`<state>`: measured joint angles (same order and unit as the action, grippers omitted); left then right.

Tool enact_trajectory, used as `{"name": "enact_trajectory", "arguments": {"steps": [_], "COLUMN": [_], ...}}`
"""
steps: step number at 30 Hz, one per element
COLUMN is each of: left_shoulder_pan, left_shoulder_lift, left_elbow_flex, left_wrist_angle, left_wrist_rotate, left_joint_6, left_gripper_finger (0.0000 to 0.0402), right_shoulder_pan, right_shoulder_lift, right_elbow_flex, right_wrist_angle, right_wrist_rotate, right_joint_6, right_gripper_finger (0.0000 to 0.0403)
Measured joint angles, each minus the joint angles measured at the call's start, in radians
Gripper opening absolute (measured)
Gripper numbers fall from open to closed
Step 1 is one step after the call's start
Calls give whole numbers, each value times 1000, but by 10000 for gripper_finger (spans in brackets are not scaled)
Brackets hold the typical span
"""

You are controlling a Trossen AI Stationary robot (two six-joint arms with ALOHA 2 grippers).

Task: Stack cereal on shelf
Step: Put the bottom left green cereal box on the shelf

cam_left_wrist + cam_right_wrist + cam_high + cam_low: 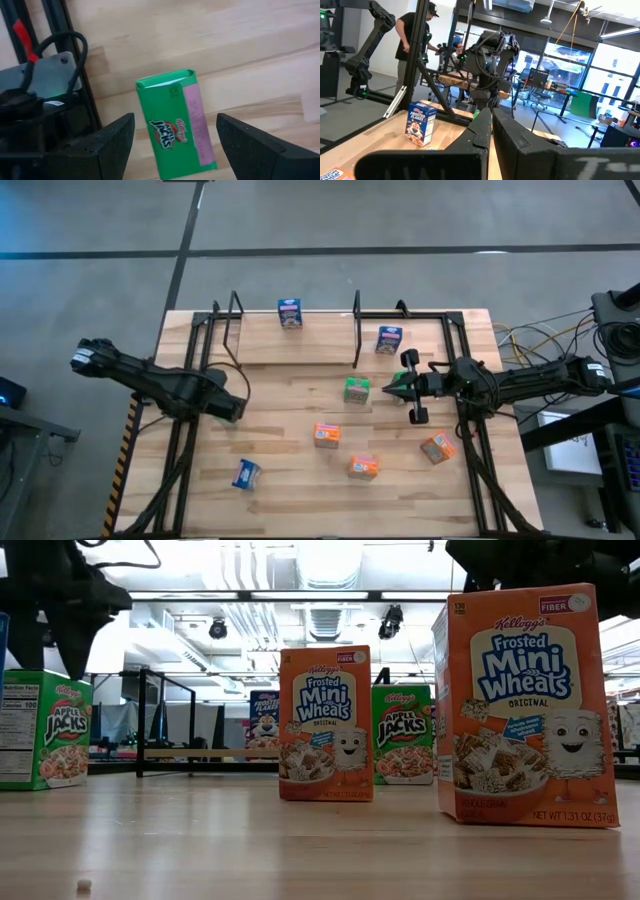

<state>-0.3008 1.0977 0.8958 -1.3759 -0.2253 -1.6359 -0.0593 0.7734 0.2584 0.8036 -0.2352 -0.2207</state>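
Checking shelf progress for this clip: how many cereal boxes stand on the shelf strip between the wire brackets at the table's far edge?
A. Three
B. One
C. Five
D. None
B. The high view shows a single blue box on the shelf between the wire brackets; the second blue box sits just outside them, and the others are spread over the table.

Overhead, table-level, two wrist cameras

Green cereal box [177, 125] (bottom cut off)
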Motion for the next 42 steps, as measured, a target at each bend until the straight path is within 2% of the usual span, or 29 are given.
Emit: {"name": "enact_trajectory", "arguments": {"steps": [7, 14, 21, 34, 38, 42], "left_shoulder_pan": [0, 0, 0, -2, -2, -1], "left_shoulder_lift": [0, 0, 0, 1, 6, 39], "left_elbow_flex": [-9, -27, -54, -18, 52, 164], "left_wrist_angle": [28, 36, 81, 90, 103, 104], "left_wrist_rotate": [0, 17, 30, 28, 15, -64], "left_joint_6": [1, 1, 5, 37, 132, 330], "left_gripper_finger": [263, 233, 221, 149, 144, 144], "right_shoulder_pan": [0, 0, 0, 0, 0, 0], "right_shoulder_lift": [0, 0, 0, 0, 0, 0], "right_elbow_flex": [0, 0, 0, 0, 0, 0], "right_wrist_angle": [0, 0, 0, -1, -1, -1], "right_wrist_rotate": [0, 0, 0, 0, 0, 0], "right_joint_6": [-4, -4, -4, -2, -1, 0], "right_gripper_finger": [9, 9, 9, 9, 9, 9]}}
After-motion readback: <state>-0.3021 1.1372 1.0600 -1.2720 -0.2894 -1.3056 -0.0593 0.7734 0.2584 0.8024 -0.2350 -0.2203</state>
